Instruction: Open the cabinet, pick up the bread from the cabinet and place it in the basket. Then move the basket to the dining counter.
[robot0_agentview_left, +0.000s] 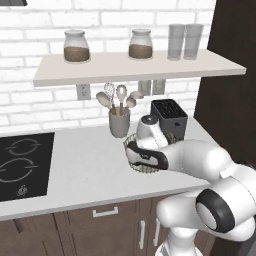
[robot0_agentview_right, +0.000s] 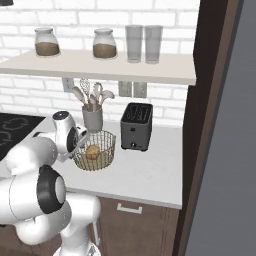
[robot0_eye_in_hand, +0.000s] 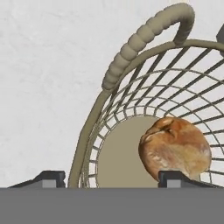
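- Straddling the basket (robot0_eye_in_hand: 131, 113) rim, claw (robot0_eye_in_hand: 107, 178) jaws stand apart, one fingertip (robot0_eye_in_hand: 48, 178) outside the wall, the other inside; gripping or not, cannot tell.
- Bread (robot0_eye_in_hand: 175, 148) lies in basket on the tan base, right by the inside fingertip.
- Basket handle (robot0_eye_in_hand: 144, 39) ahead of claw.
- Utensil cup (robot0_agentview_right: 92, 117) and toaster (robot0_agentview_right: 136, 126) beyond.

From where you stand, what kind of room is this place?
Most likely a home kitchen: a black cooktop set in the white worktop, a toaster, and a utensil cup before a white brick wall.
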